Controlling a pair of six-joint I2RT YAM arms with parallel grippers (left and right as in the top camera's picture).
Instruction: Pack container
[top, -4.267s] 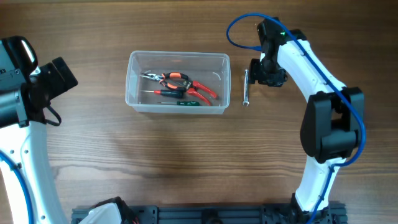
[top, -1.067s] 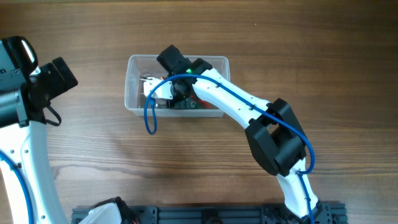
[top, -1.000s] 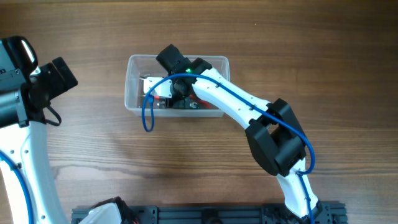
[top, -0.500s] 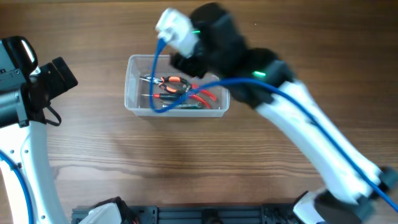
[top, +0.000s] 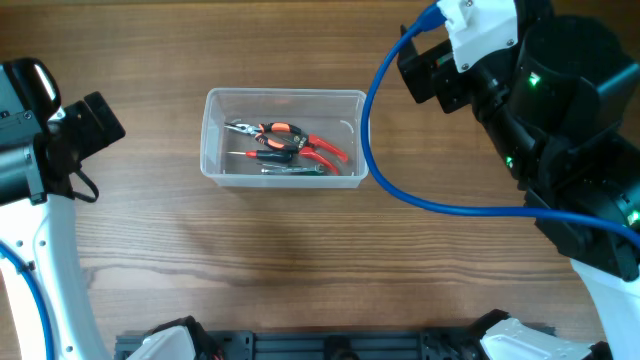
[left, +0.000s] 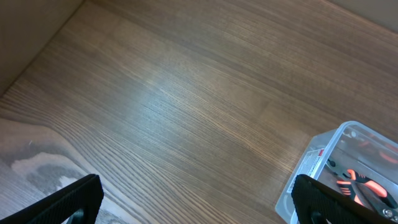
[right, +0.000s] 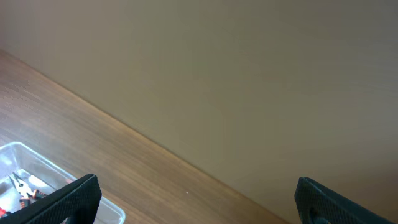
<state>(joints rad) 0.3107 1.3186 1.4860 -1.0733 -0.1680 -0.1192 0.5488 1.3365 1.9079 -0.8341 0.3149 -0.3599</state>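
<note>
The clear plastic container stands on the wooden table, left of centre. Inside lie red-and-black pliers and other small hand tools. The container's corner also shows in the left wrist view and in the right wrist view. My left gripper is open and empty, over bare table left of the container. My right gripper is open and empty, raised high at the right, facing the table's far edge and the wall. The left gripper's fingers show in the overhead view.
The right arm with its blue cable fills the upper right of the overhead view, close to the camera. The left arm stays at the left edge. A beige wall borders the table's far side.
The right arm has lifted out of the container and swung up and to the right. The metal tool that lay right of the container is gone from there. The left arm has not moved.
</note>
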